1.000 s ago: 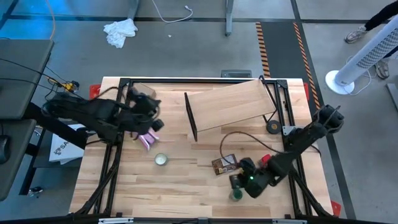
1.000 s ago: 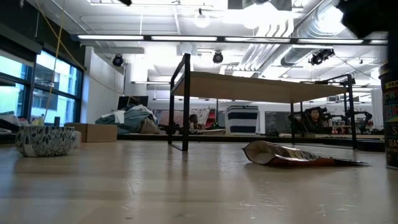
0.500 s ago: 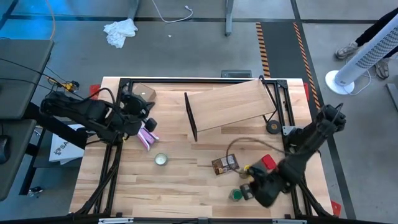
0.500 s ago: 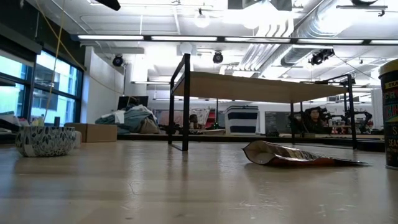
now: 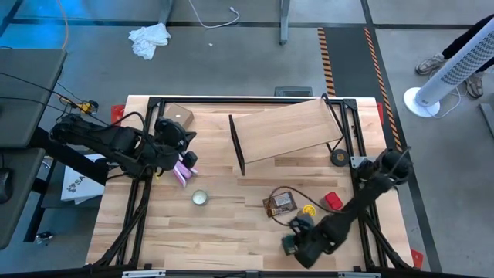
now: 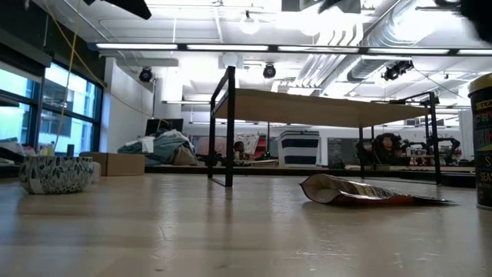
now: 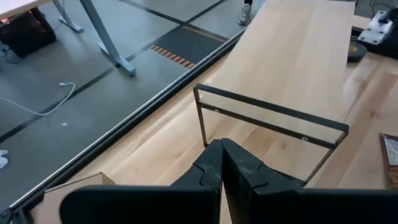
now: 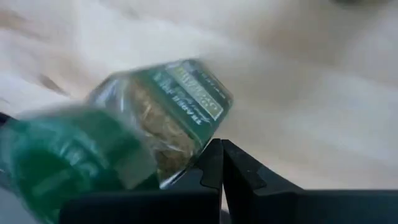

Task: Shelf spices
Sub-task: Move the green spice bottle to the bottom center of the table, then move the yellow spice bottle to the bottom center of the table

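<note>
The shelf (image 5: 289, 127) (image 6: 323, 104) (image 7: 292, 56) stands on thin black legs, askew on the table's far half. The flat brown packet (image 5: 279, 203) (image 6: 369, 192) lies on the table, with the yellow-lidded jar (image 5: 309, 210) and the red container (image 5: 333, 201) to its right. My right gripper (image 5: 299, 238) (image 8: 222, 158) is shut, low over the near right part, right beside the green-lidded jar (image 5: 288, 245) (image 8: 130, 137), which it partly hides from above. My left gripper (image 5: 187, 139) (image 7: 222, 162) is shut, raised over the table's left, pointing at the shelf. My right gripper comes down from above with its shut fingers against or just beside the green-lidded jar's labelled side (image 8: 186, 124). The blur and the fingers themselves hide the meeting place, so I cannot tell whether they touch it.
A pink packet (image 5: 184, 170) lies below my left gripper, and a pale round tin (image 5: 200, 198) sits nearer the near edge. A patterned bowl (image 6: 58, 173) shows at the low view's left. A jar (image 6: 482, 138) stands upright at its right edge. A black frame (image 5: 231, 100) rims the table.
My right gripper has left the spot beside the brown packet, uncovering the yellow-lidded jar, and swung toward the near edge, then left onto the green-lidded jar. In the low view the dark gripper over the jar at the right edge is now partly out of view. My left gripper drew back slightly leftward.
</note>
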`<state>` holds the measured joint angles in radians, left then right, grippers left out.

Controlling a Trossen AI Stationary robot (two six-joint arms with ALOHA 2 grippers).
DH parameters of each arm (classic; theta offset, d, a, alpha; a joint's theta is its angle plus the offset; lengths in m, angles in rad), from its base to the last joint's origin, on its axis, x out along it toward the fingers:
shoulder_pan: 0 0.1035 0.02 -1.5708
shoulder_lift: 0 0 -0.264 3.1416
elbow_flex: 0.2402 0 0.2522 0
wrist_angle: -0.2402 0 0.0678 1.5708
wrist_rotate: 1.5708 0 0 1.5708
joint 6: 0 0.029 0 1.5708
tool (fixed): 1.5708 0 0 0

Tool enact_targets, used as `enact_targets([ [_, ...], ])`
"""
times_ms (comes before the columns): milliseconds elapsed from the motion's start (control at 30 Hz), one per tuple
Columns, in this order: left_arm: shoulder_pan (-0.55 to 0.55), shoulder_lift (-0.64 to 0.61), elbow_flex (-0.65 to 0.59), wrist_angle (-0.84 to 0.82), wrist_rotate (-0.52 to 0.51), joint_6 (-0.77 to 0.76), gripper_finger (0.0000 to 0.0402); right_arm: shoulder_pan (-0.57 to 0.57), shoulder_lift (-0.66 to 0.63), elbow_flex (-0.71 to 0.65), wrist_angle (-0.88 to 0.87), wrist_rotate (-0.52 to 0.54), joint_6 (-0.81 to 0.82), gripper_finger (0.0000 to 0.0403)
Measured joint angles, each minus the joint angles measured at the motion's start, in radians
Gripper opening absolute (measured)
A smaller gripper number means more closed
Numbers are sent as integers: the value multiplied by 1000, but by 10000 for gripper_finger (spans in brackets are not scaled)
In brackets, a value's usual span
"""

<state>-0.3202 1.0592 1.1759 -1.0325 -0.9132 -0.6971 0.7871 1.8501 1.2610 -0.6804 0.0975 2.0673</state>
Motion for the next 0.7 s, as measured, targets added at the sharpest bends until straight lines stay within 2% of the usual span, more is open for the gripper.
enact_targets([
  [233,-1,0,0,0,57,20,0,-163,2,0,142,107,-233,0],
  [400,-1,0,0,-1,62,28,0,-296,2,2,260,114,-456,0],
  [567,-1,0,1,-1,66,28,0,-369,-28,56,229,87,-638,0],
  [700,-1,0,1,-1,65,28,0,-364,-66,133,73,76,-719,0],
])
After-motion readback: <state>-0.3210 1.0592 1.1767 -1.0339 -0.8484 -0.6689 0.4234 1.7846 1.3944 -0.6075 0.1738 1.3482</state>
